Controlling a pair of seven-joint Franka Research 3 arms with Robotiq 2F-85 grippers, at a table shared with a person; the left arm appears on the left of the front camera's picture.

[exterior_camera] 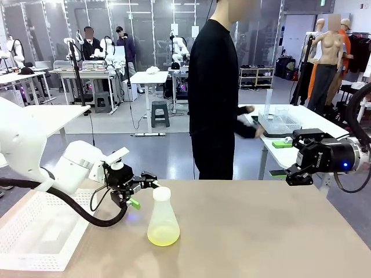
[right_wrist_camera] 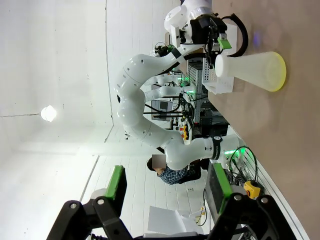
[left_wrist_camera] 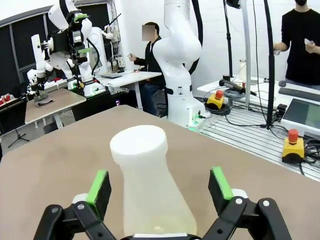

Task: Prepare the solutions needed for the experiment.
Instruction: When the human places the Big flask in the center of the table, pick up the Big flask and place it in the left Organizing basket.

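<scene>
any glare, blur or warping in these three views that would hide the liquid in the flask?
Front view: sharp, even light; the yellow-green liquid reads clearly in the frosted flask. Left wrist view: wide-angle stretch; the flask looms between the open left gripper, liquid faint. Right wrist view: rolled sideways, bright white wash behind the open right gripper.

white rounded arms [exterior_camera: 75, 168], black pincers [exterior_camera: 142, 184] (green pads), black cable [exterior_camera: 87, 215], blue light [exterior_camera: 346, 164]

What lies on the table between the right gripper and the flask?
Nothing: in the front view the tabletop between the open right gripper and the flask of yellow-green solution is bare.
</scene>
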